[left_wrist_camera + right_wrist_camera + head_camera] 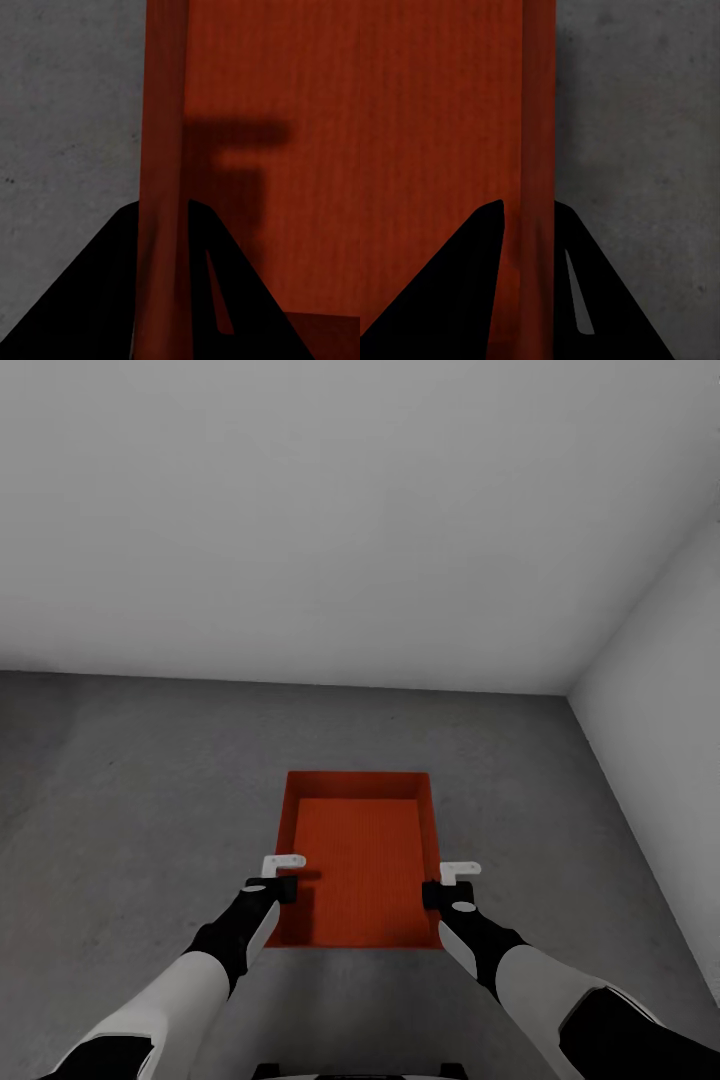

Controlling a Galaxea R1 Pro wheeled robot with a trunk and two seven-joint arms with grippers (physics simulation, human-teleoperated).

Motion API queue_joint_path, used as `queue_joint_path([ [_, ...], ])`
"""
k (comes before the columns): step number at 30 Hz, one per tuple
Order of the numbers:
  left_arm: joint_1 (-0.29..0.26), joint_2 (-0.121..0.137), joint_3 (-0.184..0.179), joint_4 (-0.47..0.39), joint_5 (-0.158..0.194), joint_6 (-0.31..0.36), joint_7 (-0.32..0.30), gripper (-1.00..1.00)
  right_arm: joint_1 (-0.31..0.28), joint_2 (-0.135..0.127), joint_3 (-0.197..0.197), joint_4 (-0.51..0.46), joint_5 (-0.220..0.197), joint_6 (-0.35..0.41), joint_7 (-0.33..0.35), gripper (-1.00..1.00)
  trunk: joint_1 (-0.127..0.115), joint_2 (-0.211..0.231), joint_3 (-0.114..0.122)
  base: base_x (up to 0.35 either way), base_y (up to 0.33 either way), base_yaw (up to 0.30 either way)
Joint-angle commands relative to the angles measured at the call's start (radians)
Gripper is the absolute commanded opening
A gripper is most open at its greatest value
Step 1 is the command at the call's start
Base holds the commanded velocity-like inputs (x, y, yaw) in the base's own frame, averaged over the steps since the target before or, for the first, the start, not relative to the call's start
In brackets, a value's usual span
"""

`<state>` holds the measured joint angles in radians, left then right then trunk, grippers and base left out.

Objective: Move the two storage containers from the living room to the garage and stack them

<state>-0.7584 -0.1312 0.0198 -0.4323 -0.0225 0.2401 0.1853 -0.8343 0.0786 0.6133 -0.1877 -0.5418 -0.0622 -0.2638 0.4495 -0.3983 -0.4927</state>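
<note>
Bare concrete floor (120, 800) lies open left, right and beyond the orange tub (360, 850); white walls (660, 690) close the far corner.

Garage: bare white walls (300, 510), rough grey concrete floor (130, 790).

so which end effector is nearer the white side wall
Right. The right end effector grips the orange-red rectangular tub on its wall facing the white side wall; the left end effector grips the opposite wall.
</note>
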Motion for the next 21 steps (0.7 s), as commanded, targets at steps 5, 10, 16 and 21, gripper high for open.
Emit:
queue_joint_path([
  [5,0.001,0.044,-0.003,0.003,-0.004,0.006,0.006,-1.0,-0.002,0.0,-0.013,-0.003,0.005,-0.033,0.0,-1.0,0.0,-0.002,-0.001,0.0,-0.002,0.0],
  [10,0.001,0.044,-0.003,0.003,-0.004,0.006,0.007,-1.0,-0.002,-0.001,-0.013,-0.003,0.005,-0.033,0.0,-1.0,0.0,-0.002,-0.003,0.0,0.0,0.0],
  [16,0.001,0.044,-0.004,0.003,-0.004,0.006,0.006,-1.0,-0.002,-0.001,-0.013,-0.003,0.005,-0.033,0.0,-1.0,0.0,-0.002,-0.011,0.0,0.0,0.0],
  [21,0.001,0.044,-0.004,0.003,-0.004,0.006,0.006,-1.0,-0.002,-0.001,-0.013,-0.003,0.005,-0.034,0.0,-1.0,0.0,-0.002,-0.018,0.0,0.0,0.0],
])
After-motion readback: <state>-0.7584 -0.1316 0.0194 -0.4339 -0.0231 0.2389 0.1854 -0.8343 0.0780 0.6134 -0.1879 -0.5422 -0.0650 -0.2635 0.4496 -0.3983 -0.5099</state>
